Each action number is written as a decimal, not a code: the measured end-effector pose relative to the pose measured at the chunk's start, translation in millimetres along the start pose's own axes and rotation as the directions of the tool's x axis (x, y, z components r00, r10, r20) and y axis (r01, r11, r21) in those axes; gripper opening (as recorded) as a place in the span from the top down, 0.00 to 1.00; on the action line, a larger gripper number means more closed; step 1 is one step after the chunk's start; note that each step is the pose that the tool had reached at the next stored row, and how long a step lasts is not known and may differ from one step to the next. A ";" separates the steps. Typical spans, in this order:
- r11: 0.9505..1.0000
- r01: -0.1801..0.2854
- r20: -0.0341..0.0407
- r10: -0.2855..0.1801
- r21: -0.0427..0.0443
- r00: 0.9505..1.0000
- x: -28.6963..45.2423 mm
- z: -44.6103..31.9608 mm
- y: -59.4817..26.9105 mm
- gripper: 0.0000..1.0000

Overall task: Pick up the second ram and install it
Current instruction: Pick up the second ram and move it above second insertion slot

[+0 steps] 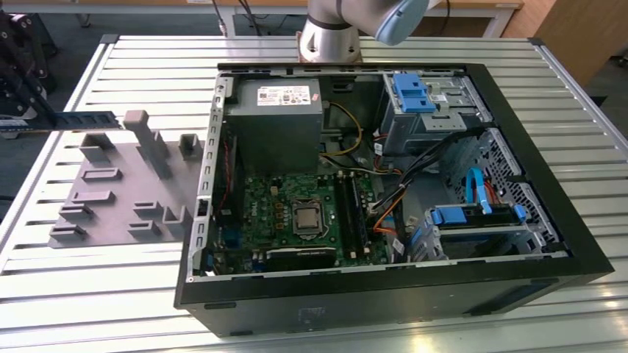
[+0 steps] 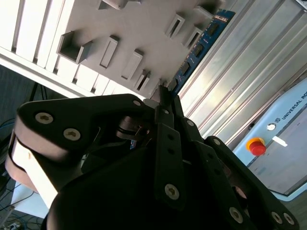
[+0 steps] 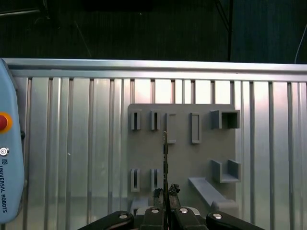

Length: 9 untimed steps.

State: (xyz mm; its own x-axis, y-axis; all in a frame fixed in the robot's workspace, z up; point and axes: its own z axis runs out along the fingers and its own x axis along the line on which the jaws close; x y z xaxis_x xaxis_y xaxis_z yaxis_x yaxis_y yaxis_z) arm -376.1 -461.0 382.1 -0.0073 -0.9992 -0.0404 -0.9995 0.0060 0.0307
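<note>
One memory stick (image 1: pixel 88 120) is pinched between the closed fingers of the end effector (image 3: pixel 165 194). It is held level at the exterior view's left, above the far edge of the grey fixture (image 1: pixel 108 198) that lies on the slatted metal surface (image 1: pixel 147 59). Its free end reaches close to the top of the tallest upright block (image 1: pixel 137 125); I cannot tell whether it touches the block or has just cleared it. In the first wrist view the stick shows edge-on, running straight out from the fingertips over the fixture's slots. In the second wrist view its blue board and row of black chips stretch away from the grip.

From where I stand, the pick-up looks done or very nearly so, and the installing has not begun. The open computer case (image 1: pixel 549 184) lies well apart, toward the exterior view's right, with the green motherboard (image 1: pixel 270 206) flat in its floor. The long dark memory slots (image 1: pixel 351 213) run near to far beside the processor socket (image 1: pixel 307 218).

What is left looks demanding. The stick has to clear the fixture's blocks and the case wall. It has to line up lengthwise with a free slot, contact edge down, with the loose cables (image 1: pixel 393 198) beside the slots kept out of the way. Then it needs a square, even press, because a tilted stick could jam or seat at one end only.
</note>
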 end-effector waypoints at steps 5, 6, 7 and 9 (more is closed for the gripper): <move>1.000 0.000 0.000 0.000 0.000 1.000 0.0 -0.1 -2.9 0.86; 1.000 0.000 0.000 0.000 0.000 1.000 -0.1 -0.2 -3.4 0.86; 1.000 0.000 0.000 0.000 0.000 1.000 0.0 -0.1 -3.9 0.86; 1.000 0.000 0.000 0.000 0.000 1.000 -0.1 -0.1 -4.7 0.86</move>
State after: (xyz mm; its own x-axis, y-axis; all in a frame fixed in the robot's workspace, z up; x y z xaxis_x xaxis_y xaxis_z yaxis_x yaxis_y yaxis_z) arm -371.4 -461.0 382.1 -0.0074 -0.9992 -0.0403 -0.9995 0.0062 0.0307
